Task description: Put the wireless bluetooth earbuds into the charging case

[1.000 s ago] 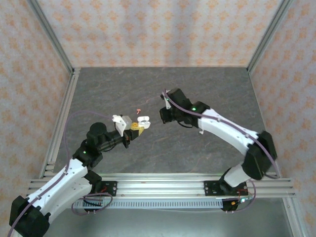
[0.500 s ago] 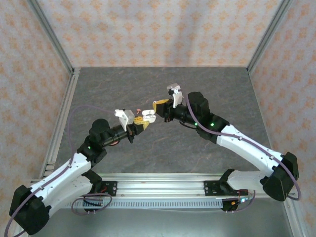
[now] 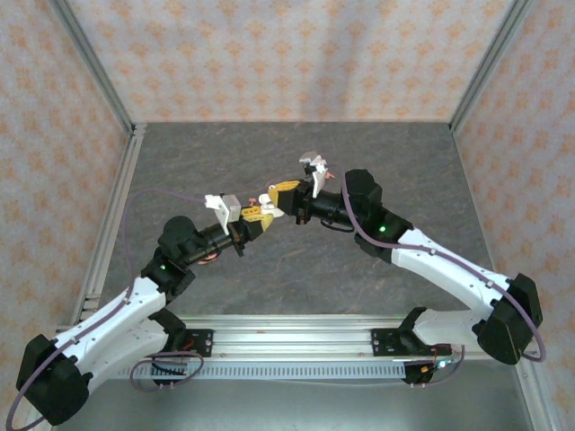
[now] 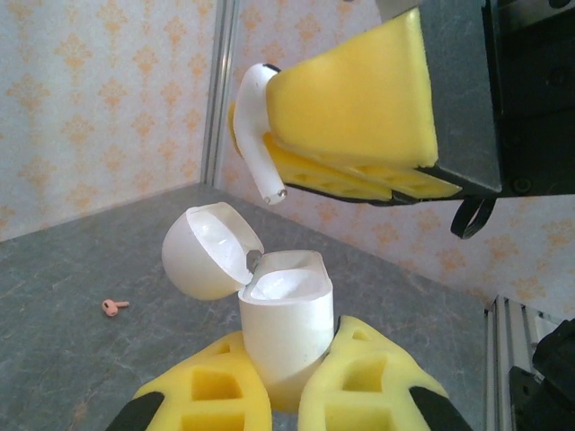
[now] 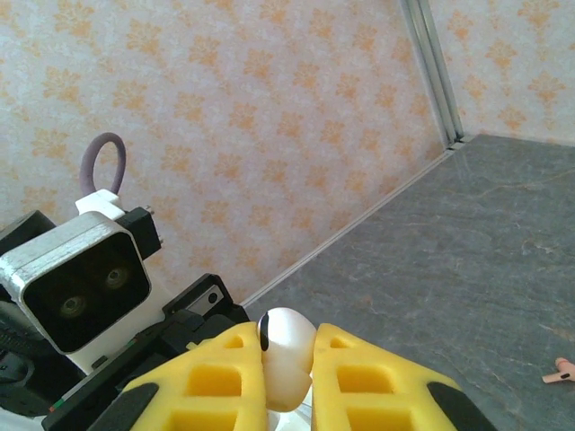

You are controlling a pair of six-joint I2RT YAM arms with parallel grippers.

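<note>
White earbud (image 4: 255, 126) clamped in right hand (image 5: 287, 357) hangs just above open case (image 4: 284, 325) clamped in left hand (image 4: 286, 375).

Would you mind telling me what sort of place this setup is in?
Probably a lab test cell: aluminium frame posts, orange-patterned wall panels and a grey stone-look tabletop enclosing two white robot arms.

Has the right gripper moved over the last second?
Yes: the right gripper has shifted left, toward the table's left rail, closing on the left gripper.
</note>
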